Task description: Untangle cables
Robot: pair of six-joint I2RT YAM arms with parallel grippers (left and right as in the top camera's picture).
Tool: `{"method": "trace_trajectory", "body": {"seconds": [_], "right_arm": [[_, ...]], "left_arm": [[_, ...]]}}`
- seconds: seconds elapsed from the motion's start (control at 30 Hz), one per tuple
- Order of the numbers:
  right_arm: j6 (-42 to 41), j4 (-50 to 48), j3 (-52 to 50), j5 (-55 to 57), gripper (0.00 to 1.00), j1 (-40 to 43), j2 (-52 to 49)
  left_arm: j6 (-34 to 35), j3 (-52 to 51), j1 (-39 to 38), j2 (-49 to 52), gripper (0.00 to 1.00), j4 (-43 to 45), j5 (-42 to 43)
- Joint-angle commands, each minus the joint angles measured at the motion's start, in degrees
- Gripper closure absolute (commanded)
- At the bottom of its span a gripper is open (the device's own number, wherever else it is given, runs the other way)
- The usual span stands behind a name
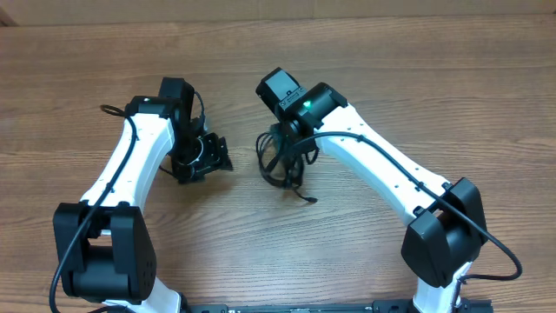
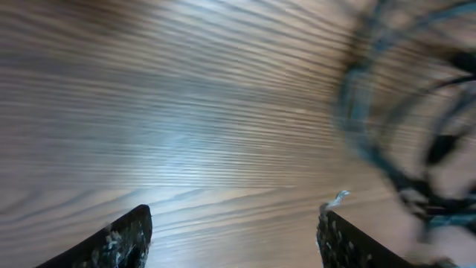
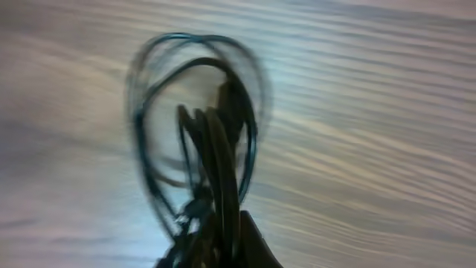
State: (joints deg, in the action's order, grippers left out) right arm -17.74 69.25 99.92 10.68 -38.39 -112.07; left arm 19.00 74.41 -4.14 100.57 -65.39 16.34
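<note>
At the bottom edge of the right wrist view, nearest the lens, we see the right gripper (image 3: 223, 246) pressed together on the cables (image 3: 219, 156). Several thin black strands run down into its tips. Above the pinch the loops fan out toward the middle of the frame over the wooden table (image 3: 387, 112). We cannot tell whether they touch the wood.

Low in the left wrist view, the left gripper (image 2: 234, 219) stands spread. Its fingers (image 2: 123, 242) sit in the lower corners with only bare wood between them. Further off, at the right edge of that frame, the same bundle shows as a blur, apart from the gripper.

From overhead, the bundle sits at the centre of the frame under the right gripper. One loose end with a small plug (image 1: 310, 199) trails toward the lower right.

We judge the cords to be light, limp and smooth-jacketed. They should sag rather than hold a shape, drag their neighbours along, and may slide through a loose pinch. They look sturdy enough, though we would avoid yanking at the plug. The best hold for the left gripper seems to be a single outer loop or the free strand near its end, away from the crowded pinch.
</note>
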Motion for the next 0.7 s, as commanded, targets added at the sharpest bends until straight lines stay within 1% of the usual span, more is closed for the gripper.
{"method": "trace_trajectory", "body": {"seconds": [0.0,0.1,0.17,0.2,0.27,0.37,0.4,0.43,0.57,0.67], "right_arm": [[-0.2,1.9,-0.2,13.9,0.96,3.0,0.5],[-0.8,3.7,-0.2,15.8,0.96,5.7,0.5],[-2.2,3.9,-0.2,13.0,0.96,7.0,0.5],[-2.1,3.7,-0.2,10.0,0.96,7.3,0.5],[-2.0,2.2,-0.2,-2.5,0.96,7.6,0.5],[1.4,-0.5,-0.2,-18.6,0.96,7.6,0.5],[1.7,-1.4,-0.2,-22.0,0.96,7.6,0.5],[1.7,-2.4,-0.2,-24.4,0.96,7.6,0.5],[1.3,-4.3,-0.2,-30.7,0.96,7.7,0.5],[2.4,-4.2,-0.2,-37.4,0.96,8.6,0.5]], "left_arm": [[-1.5,0.7,1.1,-0.2,0.29,-0.1,-4.4],[-4.2,0.8,1.1,-0.2,0.30,1.0,-2.2],[-6.5,0.8,1.1,-0.2,0.29,1.9,1.0],[-7.0,0.7,1.1,-0.2,0.29,2.3,2.0],[-7.0,0.7,1.1,-0.2,0.26,3.1,3.5],[-7.1,0.7,1.1,-0.2,0.23,3.5,4.7],[-7.4,0.7,1.1,-0.2,0.23,3.5,5.4],[-8.5,0.8,1.1,-0.2,0.24,3.5,6.7],[-16.5,0.7,1.1,-0.2,0.29,3.3,14.6],[-17.8,0.7,1.1,-0.2,0.32,3.3,16.3]]}}
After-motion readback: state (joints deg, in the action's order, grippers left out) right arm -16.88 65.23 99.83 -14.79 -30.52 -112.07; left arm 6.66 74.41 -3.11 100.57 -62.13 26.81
